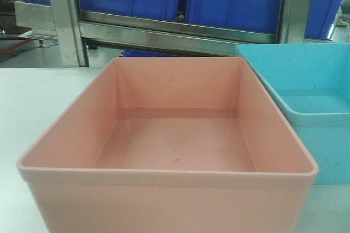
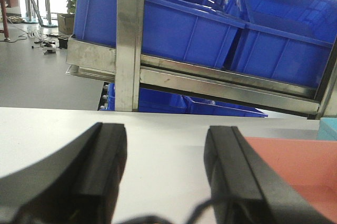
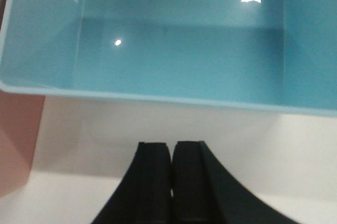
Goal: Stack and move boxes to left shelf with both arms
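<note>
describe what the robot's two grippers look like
Both are matte black. The left gripper has two thick flat-faced fingers with a stepped inner edge, flaring wide toward the base; what looks like a thin dark cable curves below them. The right gripper shows the same black curved-flank fingers. No markings are visible.

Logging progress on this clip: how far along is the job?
Done: nothing visible yet. The pink tub and light-blue tub sit side by side on the table, unstacked. In hand: nothing; the left gripper is open beside the pink tub, the right gripper shut empty before the blue one. Left: stacking, then moving both to the steel shelf.
</note>
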